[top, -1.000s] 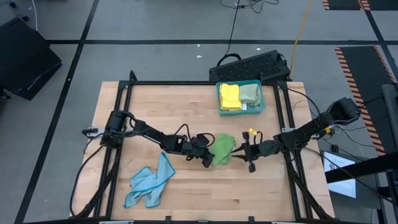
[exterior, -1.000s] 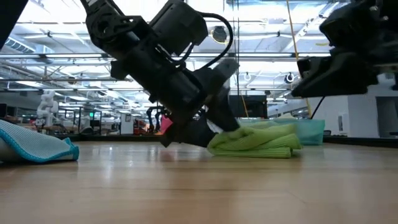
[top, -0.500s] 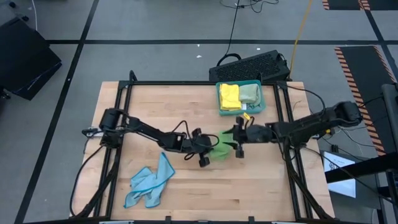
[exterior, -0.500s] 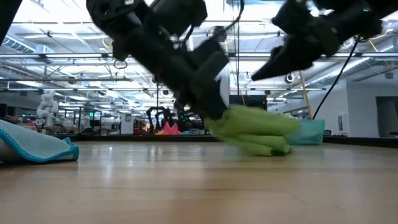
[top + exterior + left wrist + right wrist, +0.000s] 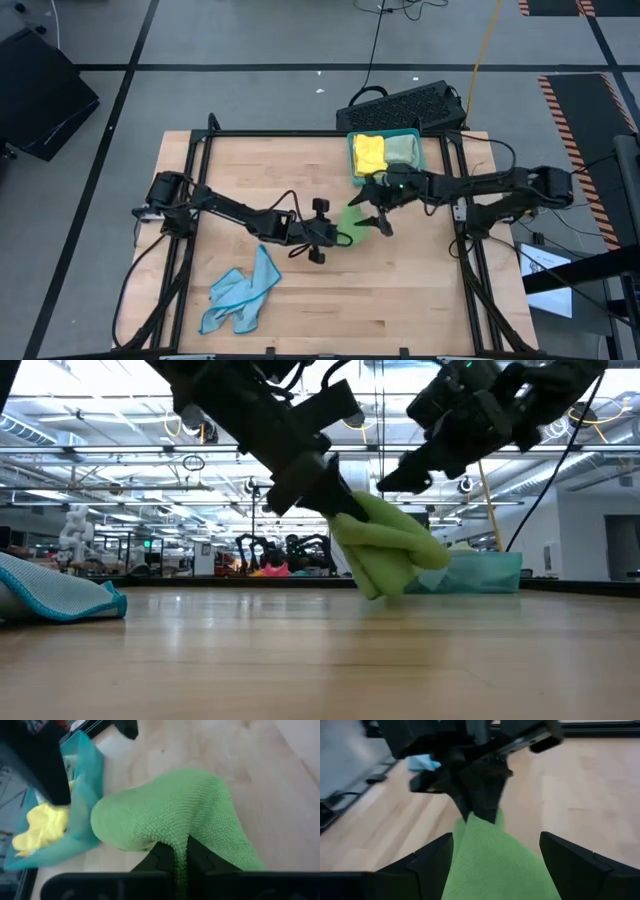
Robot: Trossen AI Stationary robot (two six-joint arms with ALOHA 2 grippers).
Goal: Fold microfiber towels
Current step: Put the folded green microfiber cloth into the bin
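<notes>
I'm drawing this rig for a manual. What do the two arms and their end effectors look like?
Both arms are dark, near-black, built of slim jointed segments with black cables looping loosely alongside. The left end effector and right end effector each end in two flat, dark, angular fingers. A small yellow tag sits near the right arm's wrist. No other markings are legible.

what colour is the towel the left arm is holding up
Bright green towel, pinched by the left gripper; clearest in the left wrist view.

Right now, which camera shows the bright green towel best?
The left wrist view: the bright green towel takes up the middle of the picture, pinched by the left end effector. The low view shows it lifted off the table, the right wrist view shows part of it, and from above it is mostly hidden by both arms.
</notes>
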